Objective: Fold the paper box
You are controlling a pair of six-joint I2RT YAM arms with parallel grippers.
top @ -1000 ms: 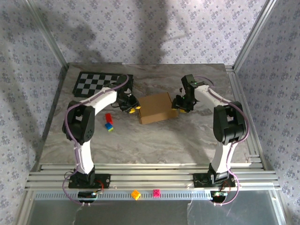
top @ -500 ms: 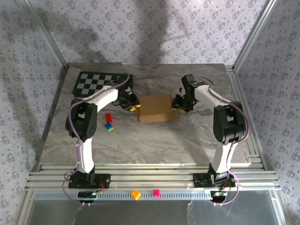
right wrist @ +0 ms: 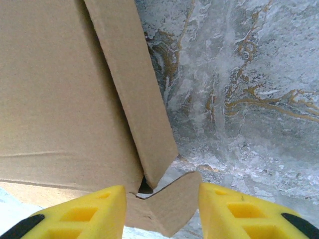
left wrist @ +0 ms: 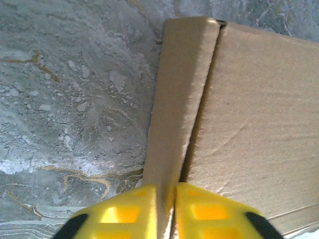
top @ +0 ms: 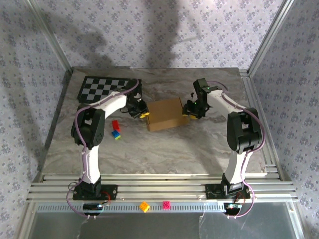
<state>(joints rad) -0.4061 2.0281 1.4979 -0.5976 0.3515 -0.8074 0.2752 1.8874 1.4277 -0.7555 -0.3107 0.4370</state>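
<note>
Two paper box (top: 167, 114) end flaps: left hand (left wrist: 167, 199) tight on one, right hand (right wrist: 162, 194) open around another.

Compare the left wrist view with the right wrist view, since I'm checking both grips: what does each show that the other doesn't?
Left wrist: the left gripper pinched on a side flap of the paper box. Right wrist: the right gripper open, a loose corner tab between its spread fingers. Both: tan cardboard lying on the marble table.
</note>
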